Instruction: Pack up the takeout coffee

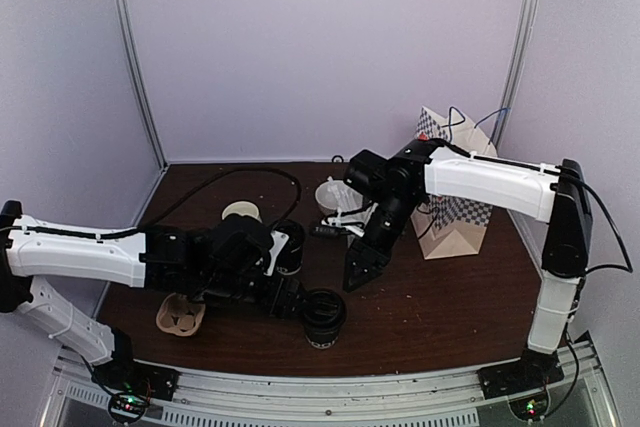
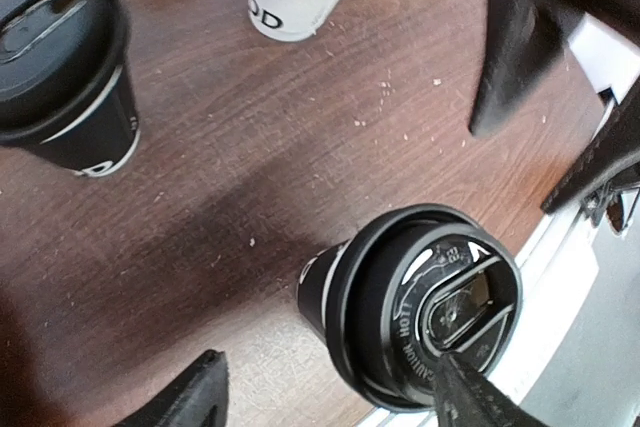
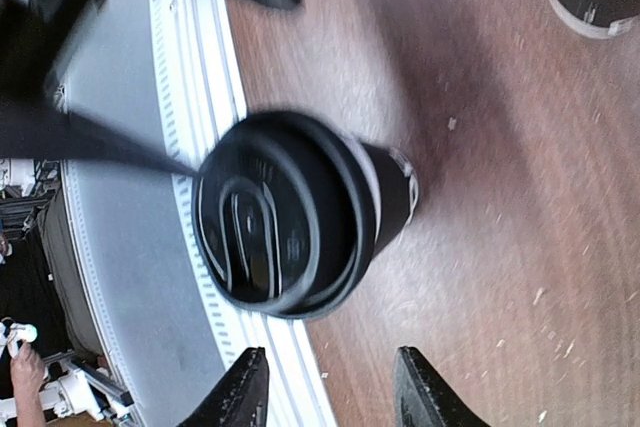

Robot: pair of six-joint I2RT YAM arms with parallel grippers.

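Near cup [image 1: 323, 317] and far cup [image 1: 292, 252] stand lidded on worktop [image 1: 430, 317]; neither tool grips anything.
Top view alone shows carrier [image 1: 180, 315] at left, paper bag [image 1: 455, 212] at right. Left tool [image 2: 330, 377] spread wide, near cup's lid beside one finger; right tool [image 3: 330, 367] parted over that cup.

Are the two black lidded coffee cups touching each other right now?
Apart. The left wrist view shows the front cup and the back cup separated by a wide stretch of bare table.
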